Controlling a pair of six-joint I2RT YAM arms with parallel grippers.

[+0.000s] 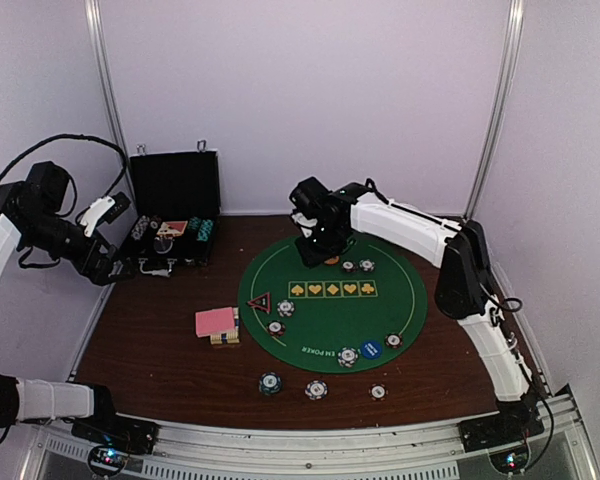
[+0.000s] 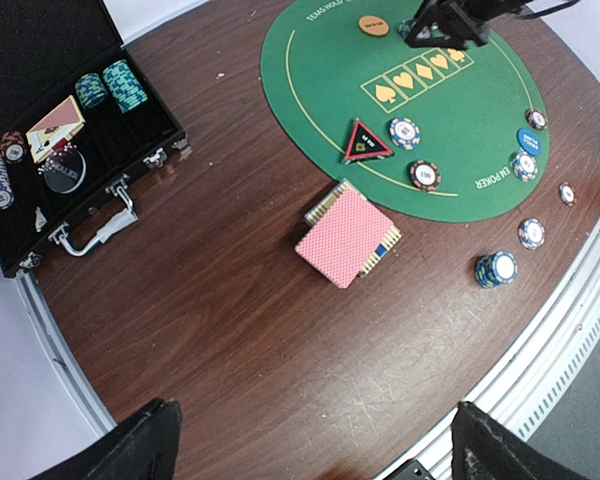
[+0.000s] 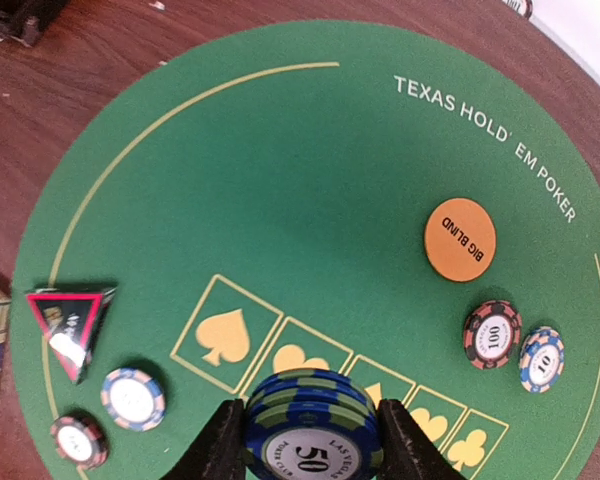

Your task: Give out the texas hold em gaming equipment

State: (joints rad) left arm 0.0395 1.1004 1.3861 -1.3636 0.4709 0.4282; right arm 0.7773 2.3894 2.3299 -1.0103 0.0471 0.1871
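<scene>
The right jaws are pinching a short stack of stripe-edged poker chips [image 3: 308, 420] by its rim above the card row of the green mat [image 3: 310, 180], near the orange disc [image 3: 460, 240], probably so the stack is going down flat at a seat. The left jaws are standing spread and empty above the counter [image 2: 230, 330], overlooking the pink-backed playing cards [image 2: 345, 238], the triangular marker [image 2: 367, 142] and the blue disc [image 2: 528, 140].

You have one green mat [image 1: 330, 322], one black case [image 1: 175, 185], one pile of pink cards [image 1: 216, 322], one triangle marker [image 1: 259, 300], one orange disc [image 3: 460, 240] and one blue disc [image 1: 371, 349]. You have chips [image 1: 286, 308] in nine spots: six on the mat, three on the near table [image 1: 160, 350]. The right gripper [image 3: 310, 450] holds one more chip stack [image 3: 310, 410].
</scene>
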